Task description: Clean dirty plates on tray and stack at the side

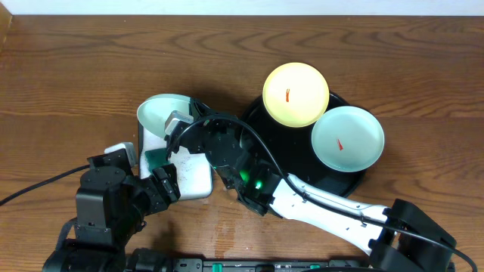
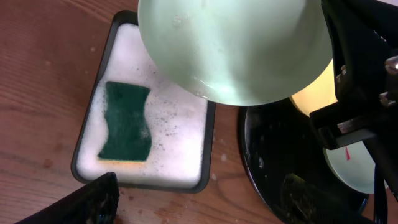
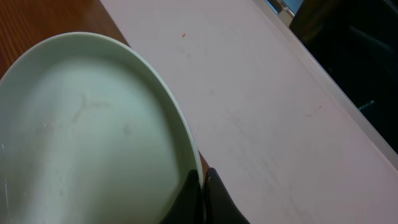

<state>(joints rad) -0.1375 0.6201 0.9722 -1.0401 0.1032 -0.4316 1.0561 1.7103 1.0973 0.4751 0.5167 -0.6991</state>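
My right gripper [image 3: 202, 186] is shut on the rim of a pale mint-green plate [image 3: 87, 137]. It holds the plate tilted above the foamy white tray in the overhead view [image 1: 162, 113]; the plate also fills the top of the left wrist view [image 2: 236, 50]. A pale yellow plate [image 1: 295, 92] and a second mint-green plate [image 1: 348, 137], each with a red smear, rest on the black round tray [image 1: 355, 177]. My left gripper [image 1: 162, 185] is open and empty at the white tray's near edge [image 2: 199, 190]. My right gripper [image 1: 180, 125] sits beside the held plate.
A white dark-rimmed rectangular tray [image 2: 208, 143] full of foam holds a green sponge [image 2: 124, 121], also seen from overhead [image 1: 155, 159]. The black tray's rim [image 2: 249, 168] lies just right of it. Bare wooden table [image 1: 76, 68] spreads to the left and back.
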